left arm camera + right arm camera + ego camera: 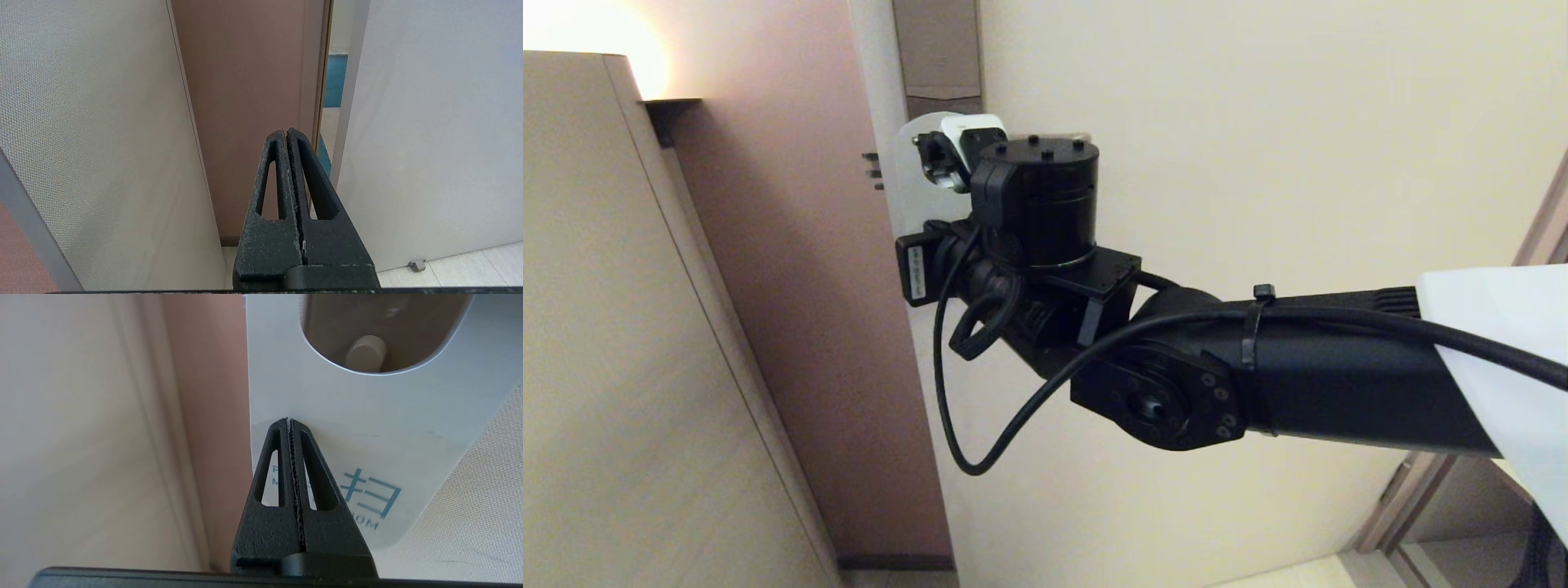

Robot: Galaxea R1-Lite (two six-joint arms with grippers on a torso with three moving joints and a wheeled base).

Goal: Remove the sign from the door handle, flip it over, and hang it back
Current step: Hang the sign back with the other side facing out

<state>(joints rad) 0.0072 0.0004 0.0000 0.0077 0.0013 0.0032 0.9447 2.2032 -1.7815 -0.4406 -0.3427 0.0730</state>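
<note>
The sign (367,408) shows its white side with teal lettering in the right wrist view. The end of the door handle (363,354) shows through its oval hole, with the brown backplate (408,318) behind. My right gripper (289,420) is shut, with its tips against the sign's white face just beside the hole; nothing is between the fingers. In the head view the right arm reaches to the door, the wrist hides the gripper, and only an edge of the sign (919,175) shows. My left gripper (286,131) is shut and empty, away from the door.
The cream door (1258,163) fills the right of the head view, with its backplate (938,49) at the top. A beige cabinet (605,327) stands at the left and a brown wall (800,286) lies between. A door stop (416,265) sits on the floor.
</note>
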